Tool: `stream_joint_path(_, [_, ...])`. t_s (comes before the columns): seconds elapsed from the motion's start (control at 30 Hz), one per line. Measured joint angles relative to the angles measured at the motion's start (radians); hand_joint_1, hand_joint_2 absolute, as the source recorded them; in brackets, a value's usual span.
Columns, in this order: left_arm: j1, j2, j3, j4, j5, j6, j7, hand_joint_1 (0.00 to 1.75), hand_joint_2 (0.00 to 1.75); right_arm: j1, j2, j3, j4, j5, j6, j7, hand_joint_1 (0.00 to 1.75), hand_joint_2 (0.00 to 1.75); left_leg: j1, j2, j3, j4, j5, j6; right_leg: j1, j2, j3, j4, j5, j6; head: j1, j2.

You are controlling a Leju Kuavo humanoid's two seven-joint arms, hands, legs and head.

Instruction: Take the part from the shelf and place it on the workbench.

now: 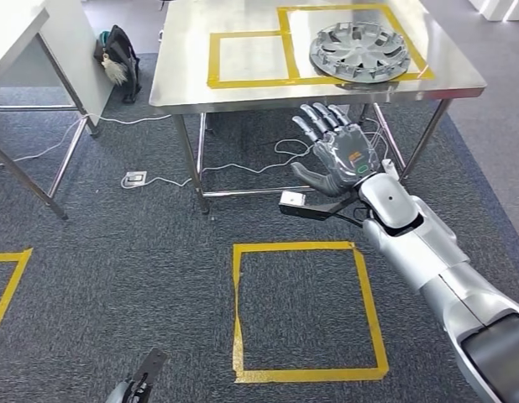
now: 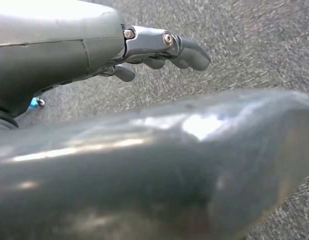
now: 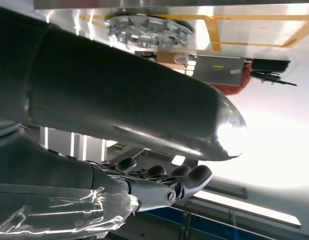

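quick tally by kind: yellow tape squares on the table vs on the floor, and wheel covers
Tape squares on the steel table: 2 (small, large)
Tape squares on the floor: 2 (full, partial at the left edge)
Wheel cover: 1
Total: 5

Silver, grey and yellow.
Round silver-grey spoked wheel cover on shiny steel workbench; yellow tape squares; dark grey carpet.

Silver wheel cover upper right on steel worktop, inside yellow tape outline. Right hand open below worktop edge, empty.
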Motion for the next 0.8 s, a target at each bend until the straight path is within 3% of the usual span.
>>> stream_joint_path(0.07, [0.0,-0.001,0.0,0.0,0.0,0.0,0.0,0.0,0.0,-0.003,0.0,0.001,0.0,0.0,0.0,0.0,0.0,0.0,-0.002,-0.014,-0.006,-0.006,0.002,0.019,0.002,-0.019,0.0,-0.002,0.002,0.009,0.0,0.0])
stream_joint_path(0.13, [0.001,0.0,0.0,0.0,0.0,0.0,0.0,0.0,0.0,-0.004,0.0,0.002,0.0,0.0,0.0,0.0,0.0,0.0,-0.001,-0.035,-0.01,-0.008,0.01,0.034,-0.003,-0.002,-0.009,0.017,-0.016,0.02,0.001,0.0])
stream_joint_path(0.2, [0.0,0.0,0.0,0.0,0.0,0.0,0.0,0.0,0.0,-0.004,-0.001,0.002,0.001,0.0,0.0,0.0,0.0,0.0,0.001,-0.057,-0.014,-0.009,0.017,0.046,-0.006,0.046,-0.051,0.115,-0.077,0.027,0.003,0.0])
stream_joint_path(0.27, [0.0,-0.002,0.0,0.0,0.0,0.0,0.0,0.0,0.0,-0.001,-0.002,0.002,0.002,0.0,0.0,0.0,0.0,0.0,0.0,-0.08,-0.02,-0.009,0.022,0.052,-0.005,0.072,-0.11,0.255,-0.141,0.027,0.003,0.0])
stream_joint_path(0.3, [0.001,-0.002,0.0,0.0,0.0,0.0,0.0,0.0,0.0,0.002,-0.002,0.003,0.003,0.0,0.0,0.0,0.0,0.0,0.0,-0.093,-0.022,-0.009,0.024,0.053,-0.005,0.075,-0.127,0.295,-0.152,0.025,0.003,0.0])
stream_joint_path(0.33, [0.002,-0.002,0.0,0.0,0.0,-0.001,0.0,0.0,0.0,0.005,-0.002,0.004,0.004,0.001,0.0,0.0,0.0,0.0,-0.001,-0.106,-0.023,-0.008,0.025,0.053,-0.005,0.076,-0.126,0.297,-0.144,0.023,0.003,0.0])
stream_joint_path(0.4, [0.002,-0.002,0.0,0.0,0.0,-0.001,0.0,0.0,0.0,0.006,-0.002,0.005,0.005,0.002,0.0,0.0,0.0,0.0,0.0,-0.132,-0.023,-0.008,0.029,0.05,-0.007,0.088,-0.067,0.188,-0.085,0.018,0.003,0.0])
stream_joint_path(0.47, [0.001,-0.002,0.0,0.0,0.0,-0.001,0.0,0.0,0.0,0.003,-0.003,0.006,0.005,0.003,-0.001,0.0,0.0,0.0,-0.001,-0.154,-0.029,-0.006,0.033,0.042,-0.012,0.125,0.003,0.057,-0.044,0.015,0.002,0.0])
stream_joint_path(0.53, [0.001,-0.002,0.0,0.0,0.0,-0.002,0.0,0.0,0.0,0.002,-0.003,0.007,0.006,0.007,-0.004,0.001,0.0,0.0,0.003,-0.172,-0.039,-0.006,0.041,0.029,-0.012,0.143,0.027,0.012,-0.041,0.011,0.001,0.0])
stream_joint_path(0.6, [0.005,-0.001,0.0,0.0,0.002,-0.002,0.0,0.0,0.0,0.005,-0.003,0.008,0.006,0.013,-0.009,0.003,0.0,0.0,0.008,-0.183,-0.046,-0.008,0.046,0.016,-0.01,0.125,0.027,0.008,-0.035,0.002,0.002,0.0])
stream_joint_path(0.67, [0.007,0.001,0.0,0.0,0.004,-0.001,0.0,0.0,0.0,0.007,-0.004,0.008,0.007,0.017,-0.019,0.008,0.0,0.0,0.005,-0.144,-0.066,0.026,0.021,0.005,-0.013,0.105,0.028,0.0,-0.029,-0.011,-0.003,0.0])
stream_joint_path(0.73, [0.007,0.002,0.001,0.0,0.006,-0.001,0.0,0.0,0.0,0.012,-0.009,0.008,0.009,0.019,-0.03,0.015,0.0,0.0,0.003,-0.092,-0.119,0.141,-0.041,-0.005,-0.014,0.083,0.028,-0.005,-0.026,-0.017,-0.008,0.0])
stream_joint_path(0.8, [0.008,0.002,0.001,0.0,0.009,0.0,-0.001,0.0,0.0,0.023,-0.016,0.007,0.014,0.021,-0.037,0.02,0.0,0.0,0.007,-0.078,-0.175,0.262,-0.087,-0.012,-0.014,0.059,0.028,-0.005,-0.026,-0.018,-0.008,0.0])
